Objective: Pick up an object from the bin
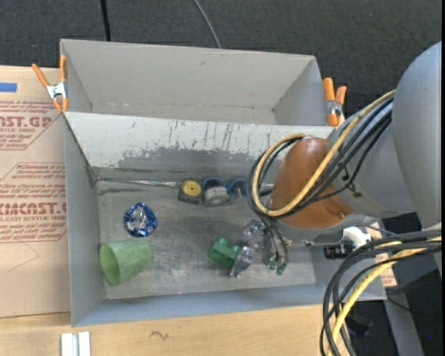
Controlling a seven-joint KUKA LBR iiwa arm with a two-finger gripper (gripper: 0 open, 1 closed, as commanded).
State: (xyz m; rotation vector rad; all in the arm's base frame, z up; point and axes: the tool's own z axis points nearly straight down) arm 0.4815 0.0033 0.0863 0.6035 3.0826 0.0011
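Observation:
My gripper (258, 256) is down at the bin's floor near the front right, its metal fingers beside a small green block-shaped thing (224, 252). The green thing lies just left of the fingers, touching or nearly touching them; I cannot tell whether it is between them. A yellow disc (190, 190) and a blue-rimmed round thing (216, 192) lie by the back wall, above and left of the gripper.
A pale green plastic cup (124, 261) lies on its side at the front left. A shiny blue and silver ball-like thing (140, 219) sits just behind it. The arm with its orange cover and cables hangs over the bin's right side.

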